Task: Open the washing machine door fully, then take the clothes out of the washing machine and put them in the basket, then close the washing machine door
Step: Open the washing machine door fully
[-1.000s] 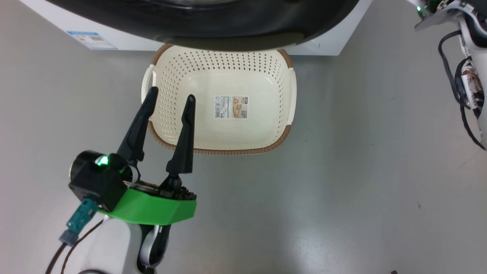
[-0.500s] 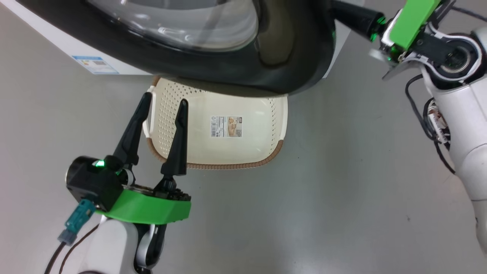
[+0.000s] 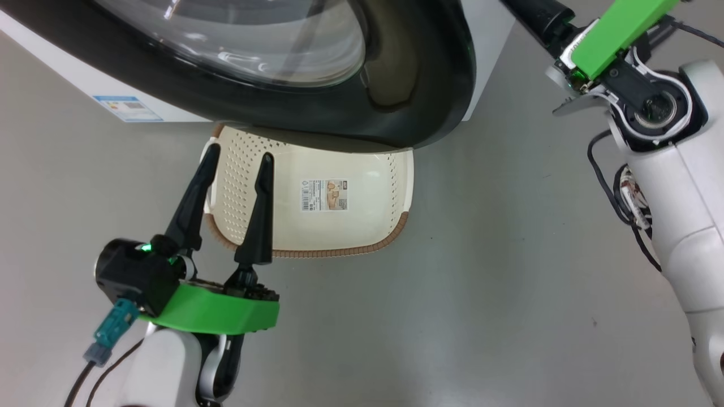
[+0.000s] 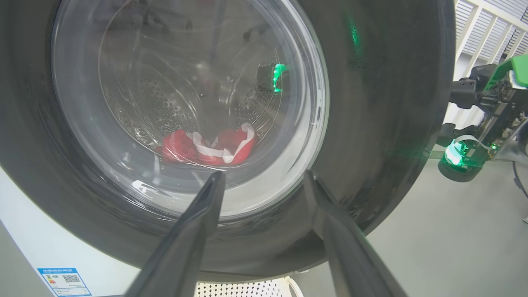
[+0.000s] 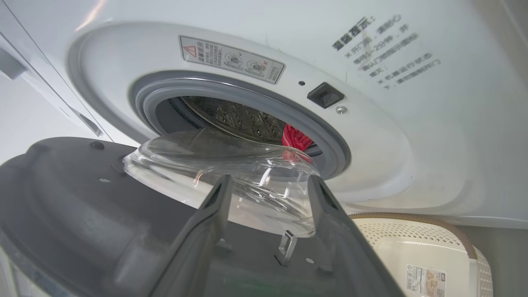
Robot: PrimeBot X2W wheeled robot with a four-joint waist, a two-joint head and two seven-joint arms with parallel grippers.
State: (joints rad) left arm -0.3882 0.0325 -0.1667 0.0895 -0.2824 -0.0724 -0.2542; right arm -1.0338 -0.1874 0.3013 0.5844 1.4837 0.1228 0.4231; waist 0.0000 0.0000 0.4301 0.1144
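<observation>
head view: the left gripper [image 3: 238, 154] hovers over the left edge of the basket [image 3: 339, 252], its jaws standing wide apart and holding nothing. the basket stands on the floor [image 3: 481, 282], partly under the washing machine door [image 3: 418, 85], which is swung out from the washing machine [image 3: 486, 34].

left wrist view: through the door glass the clothes [image 4: 198, 148] lie at the bottom of the drum [image 4: 165, 107].

right wrist view: the right gripper [image 5: 269, 178] is above the inner side of the door, jaws apart, gripping nothing. a red piece of the clothes shows in the drum opening.
</observation>
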